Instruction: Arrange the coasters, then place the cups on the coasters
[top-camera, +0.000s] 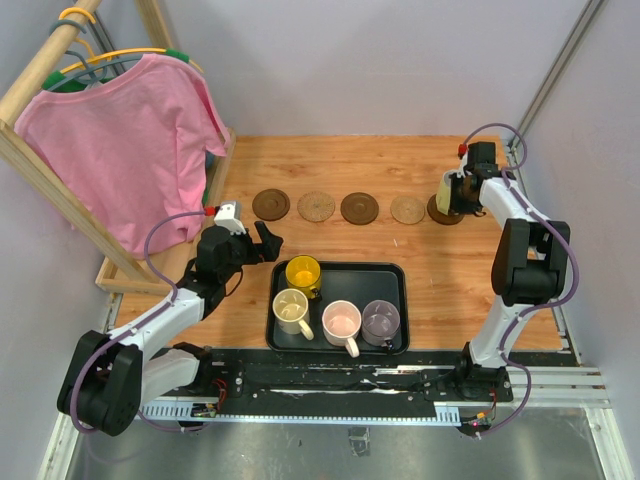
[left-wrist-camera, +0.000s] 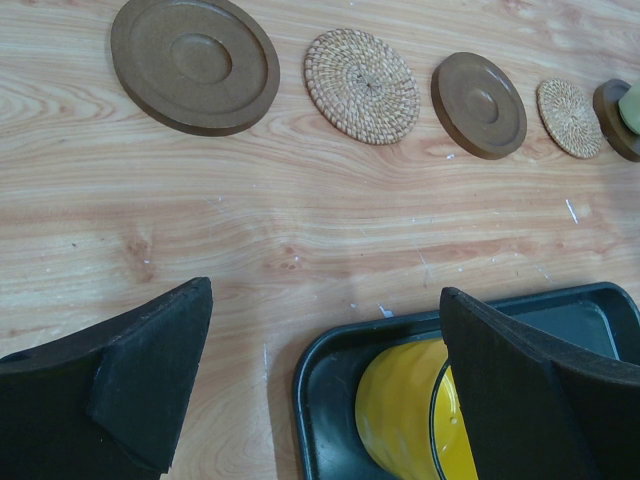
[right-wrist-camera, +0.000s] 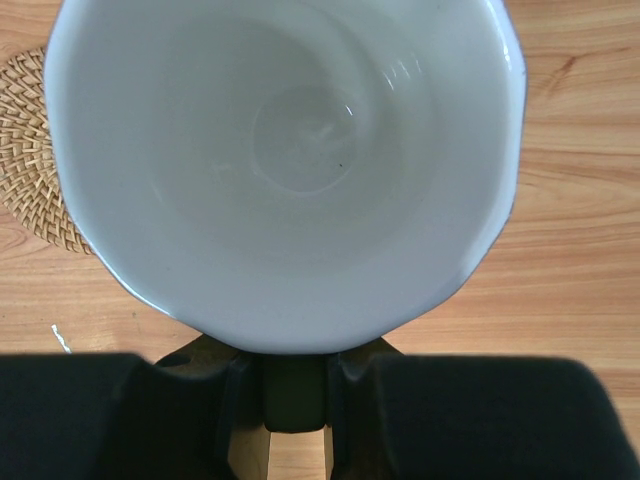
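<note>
Five round coasters lie in a row across the table: dark (top-camera: 270, 204), woven (top-camera: 316, 206), dark (top-camera: 359, 208), woven (top-camera: 408, 210), and a dark one (top-camera: 441, 214) at the right end. Over that last coaster is a pale yellow-green cup (top-camera: 452, 190), with my right gripper (right-wrist-camera: 295, 395) shut on its handle. Whether the cup rests on the coaster I cannot tell. The woven coaster (right-wrist-camera: 30, 180) shows beside the cup (right-wrist-camera: 285, 160). Yellow (top-camera: 303, 271), cream (top-camera: 291, 309), pink (top-camera: 341, 321) and purple-grey (top-camera: 381, 319) cups stand in the black tray. My left gripper (left-wrist-camera: 325, 295) is open above the tray's far left corner, near the yellow cup (left-wrist-camera: 405, 420).
The black tray (top-camera: 396, 275) sits near the table's front edge, between the arms. A wooden rack with a pink shirt (top-camera: 120, 130) stands along the left side, its base frame (top-camera: 130, 280) beside my left arm. A metal rail runs up the right wall.
</note>
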